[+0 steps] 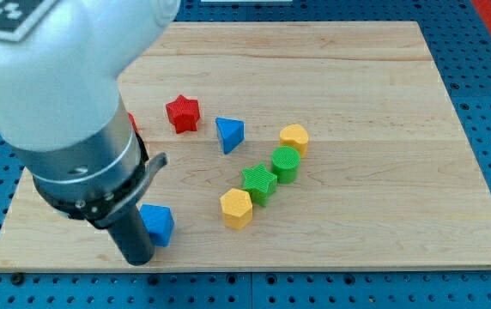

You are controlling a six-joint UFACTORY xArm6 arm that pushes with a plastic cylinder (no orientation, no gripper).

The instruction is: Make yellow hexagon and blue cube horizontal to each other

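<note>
The rod's tip (138,260) sat touching the blue cube's (157,224) left side, near the tabletop's (383,215) bottom edge. No hand there, nothing grasped. Yellow hexagon (236,208) sat just right, slightly higher, so probably nudging them level.

No legible text, label, brand name, number or sign appears anywhere in the camera view. The only printed marking is a black-and-white square pattern (9,15) on the top of the arm housing (48,77) at the view's upper left; it is cropped by the frame edge and carries no readable characters. The coloured blocks, the wooden desk (383,172) and the blue perforated base (486,60) around it are all unmarked.
</note>
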